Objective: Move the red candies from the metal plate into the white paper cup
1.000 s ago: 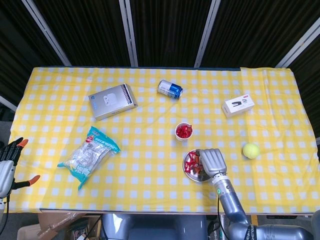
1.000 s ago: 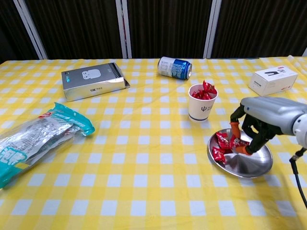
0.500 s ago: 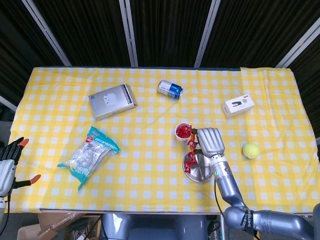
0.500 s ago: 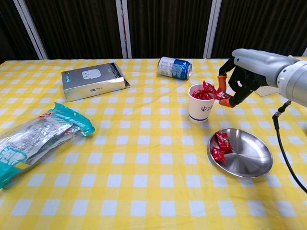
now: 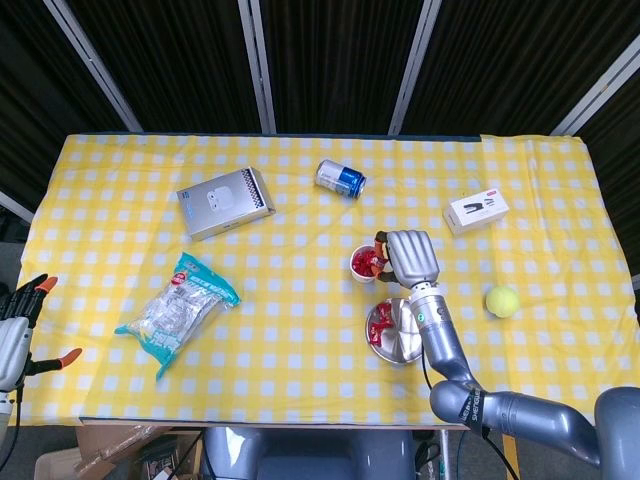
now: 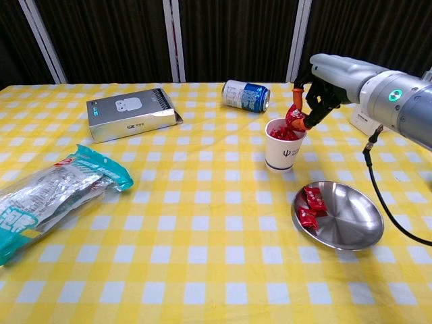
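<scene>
Over the white paper cup (image 6: 282,152), the right hand (image 6: 312,101) is pinching a red candy (image 6: 295,116) just above the heaped rim; two candies (image 6: 310,206) (possibly more, hard to tell) are waiting on the metal plate (image 6: 351,223), so the task is looking mostly done

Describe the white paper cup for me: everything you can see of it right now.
The white paper cup stands upright on the yellow checked tablecloth, between the blue can lying on its side and the metal plate, touching neither. It has a small dark logo on its side and tapers slightly toward its base. Red candies fill it to the rim. The right hand hangs just above its rim, pinching one more red candy over the opening.
</scene>
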{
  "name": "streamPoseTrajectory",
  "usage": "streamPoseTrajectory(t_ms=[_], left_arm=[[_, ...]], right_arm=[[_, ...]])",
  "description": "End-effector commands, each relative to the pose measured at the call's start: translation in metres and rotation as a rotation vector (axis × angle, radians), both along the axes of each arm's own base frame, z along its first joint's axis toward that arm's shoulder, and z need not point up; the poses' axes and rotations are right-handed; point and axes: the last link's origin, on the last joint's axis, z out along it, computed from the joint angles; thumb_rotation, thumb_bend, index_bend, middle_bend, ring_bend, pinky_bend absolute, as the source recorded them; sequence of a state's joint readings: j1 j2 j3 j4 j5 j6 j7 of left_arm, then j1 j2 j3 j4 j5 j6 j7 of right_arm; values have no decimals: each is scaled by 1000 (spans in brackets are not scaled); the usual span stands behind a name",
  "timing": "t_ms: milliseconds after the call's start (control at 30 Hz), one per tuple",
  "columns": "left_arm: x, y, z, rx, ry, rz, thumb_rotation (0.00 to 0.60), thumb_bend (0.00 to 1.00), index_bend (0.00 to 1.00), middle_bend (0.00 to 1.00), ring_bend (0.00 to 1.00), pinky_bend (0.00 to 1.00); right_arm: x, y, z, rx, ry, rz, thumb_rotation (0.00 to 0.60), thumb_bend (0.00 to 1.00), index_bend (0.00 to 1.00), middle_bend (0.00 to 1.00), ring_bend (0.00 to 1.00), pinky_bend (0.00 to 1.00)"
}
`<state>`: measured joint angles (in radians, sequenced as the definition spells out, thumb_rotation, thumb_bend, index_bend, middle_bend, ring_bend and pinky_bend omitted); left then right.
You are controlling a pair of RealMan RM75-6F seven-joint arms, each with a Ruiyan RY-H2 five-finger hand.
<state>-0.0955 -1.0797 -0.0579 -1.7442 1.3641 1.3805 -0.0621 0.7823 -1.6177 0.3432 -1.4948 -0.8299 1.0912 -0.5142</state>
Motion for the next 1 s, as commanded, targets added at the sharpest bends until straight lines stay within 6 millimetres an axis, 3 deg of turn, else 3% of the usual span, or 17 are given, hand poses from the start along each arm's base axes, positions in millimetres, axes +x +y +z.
streamPoseTrajectory(t_ms=[33, 267, 667, 1000], left_arm=[[0, 0, 0, -1, 1, 2, 600, 44, 0, 0, 0, 0], [-1, -1, 1, 0, 1, -1, 600, 44, 0, 0, 0, 0], [0, -1, 1, 4, 0, -7, 600, 44, 0, 0, 0, 0], [-1, -1, 1, 5, -1, -9, 600, 44, 0, 0, 0, 0]], right_arm=[[-2, -1, -7, 17, 4, -9, 600, 501, 651, 833, 845, 950], [-6, 1, -16, 35, 15, -15, 600, 501, 649, 833, 845, 950], [-1, 3, -16, 8, -13, 10, 600, 483, 513, 833, 845, 950], [-2, 5, -14, 1, -11, 10, 600, 471, 479, 833, 845, 950]])
